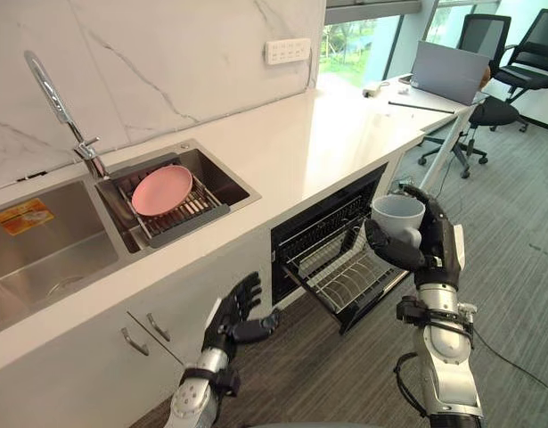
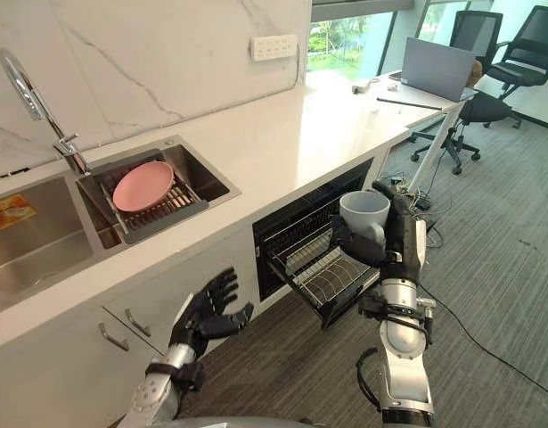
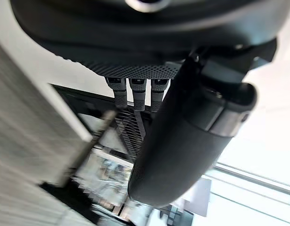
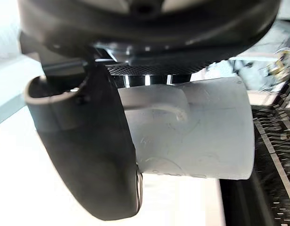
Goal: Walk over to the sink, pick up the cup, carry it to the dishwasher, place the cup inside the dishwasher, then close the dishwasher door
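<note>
Cup (image 1: 398, 214): pale grey, upright, mouth up, clear of every surface; carried in the right hand.
Right hand (image 1: 440, 239): clamped on the cup. The thumb (image 4: 88, 155) crosses the near side of the cup wall and the fingers wrap the far side. The palm sits on the right of the cup.
Cup handle (image 4: 156, 106): in the right wrist view it lies just beside the thumb, close to the palm.
Cup position: above the outer end of the rack, in front of the dishwasher opening; not touching the rack.
Dishwasher (image 1: 320, 225): built in under the desk, to the right of the sink; open, interior dark.
Rack (image 1: 349, 278): wire, pulled out over the floor, with rows of tines showing.
Left hand (image 1: 235, 308): fingers straight and spread, thumb out, holding nothing. It sits low in front of the cabinet doors, left of the dishwasher, well apart from the cup.
Sink (image 1: 64, 254): steel, two basins, set into the desk; well apart from the cup.
Plate (image 1: 162, 190): pink, lying on a drainer (image 1: 189, 218) in the smaller basin.
Tap (image 1: 60, 107): chrome, arched, mounted behind the sink between the basins.
Desk (image 1: 300, 134): white, long, backed by a marbled wall with a socket (image 1: 287, 51).
Laptop (image 1: 447, 73): open, at the far end, back towards the camera.
Chairs (image 1: 514, 53): black, on the carpet beyond the laptop.
</note>
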Controlling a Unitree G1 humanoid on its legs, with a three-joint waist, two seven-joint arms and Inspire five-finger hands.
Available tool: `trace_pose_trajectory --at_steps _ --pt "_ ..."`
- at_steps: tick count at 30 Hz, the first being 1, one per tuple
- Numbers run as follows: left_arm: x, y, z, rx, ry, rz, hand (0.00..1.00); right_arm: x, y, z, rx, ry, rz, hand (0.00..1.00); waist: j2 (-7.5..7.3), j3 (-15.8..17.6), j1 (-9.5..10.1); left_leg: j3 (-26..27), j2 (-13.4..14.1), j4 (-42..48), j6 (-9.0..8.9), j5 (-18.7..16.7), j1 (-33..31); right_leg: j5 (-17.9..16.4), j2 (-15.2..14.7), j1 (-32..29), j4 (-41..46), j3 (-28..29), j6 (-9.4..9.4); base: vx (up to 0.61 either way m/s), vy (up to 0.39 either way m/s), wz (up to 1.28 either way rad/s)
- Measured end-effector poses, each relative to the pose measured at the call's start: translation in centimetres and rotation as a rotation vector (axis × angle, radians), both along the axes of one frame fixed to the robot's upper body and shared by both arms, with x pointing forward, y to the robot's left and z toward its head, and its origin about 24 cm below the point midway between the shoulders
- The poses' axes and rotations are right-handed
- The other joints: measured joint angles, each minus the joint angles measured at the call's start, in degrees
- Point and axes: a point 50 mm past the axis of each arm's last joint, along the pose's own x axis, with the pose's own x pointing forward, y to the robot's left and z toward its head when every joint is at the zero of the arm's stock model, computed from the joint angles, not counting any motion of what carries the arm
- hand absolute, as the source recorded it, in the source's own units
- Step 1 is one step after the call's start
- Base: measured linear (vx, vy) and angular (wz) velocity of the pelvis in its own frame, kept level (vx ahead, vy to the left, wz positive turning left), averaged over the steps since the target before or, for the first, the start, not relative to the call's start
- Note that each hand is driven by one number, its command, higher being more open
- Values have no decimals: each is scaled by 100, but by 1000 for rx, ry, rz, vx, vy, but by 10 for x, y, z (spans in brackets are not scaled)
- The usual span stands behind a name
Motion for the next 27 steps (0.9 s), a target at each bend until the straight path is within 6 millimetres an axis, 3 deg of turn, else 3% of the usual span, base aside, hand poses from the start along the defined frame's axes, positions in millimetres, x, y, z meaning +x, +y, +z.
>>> trace_pose_trajectory --at_steps 5,11,14,16,19,27 --pt "-24 27 -32 110 174 50 90 1 -8 -20 -42 109 -6 30 9 100 25 -91 0 4 -5 7 -96 -3 8 -26 -63 -105 1 4 -30 10" --pt "-23 62 -39 211 226 180 90 31 -17 -6 -106 90 4 30 10 813 116 -173 42 715 67 -131 -903 152 -1 -438 -28 -197 -23 -38 -16 10" --pt "-5 74 -33 232 185 257 90 53 -23 9 -149 63 3 30 66 1216 188 -310 120 1255 51 -276 -1417 229 39 -665 31 -326 -43 -84 -16 20" --pt "8 81 -30 245 162 306 90 76 -23 29 -198 26 20 30 118 1549 205 -365 195 1543 25 -317 -1780 291 106 -915 113 -367 -74 -134 -15 10" --pt "15 85 -30 256 160 335 90 103 -27 58 -268 -12 16 30 198 1911 256 -381 233 1622 -21 -273 -2068 343 154 -1218 228 -375 -95 -150 -18 0" --pt "20 94 -33 219 177 462 90 141 -46 120 -378 -64 -77 30 266 2481 527 -455 286 1490 3 47 -2539 509 224 -1735 232 -442 -153 -62 -28 2"
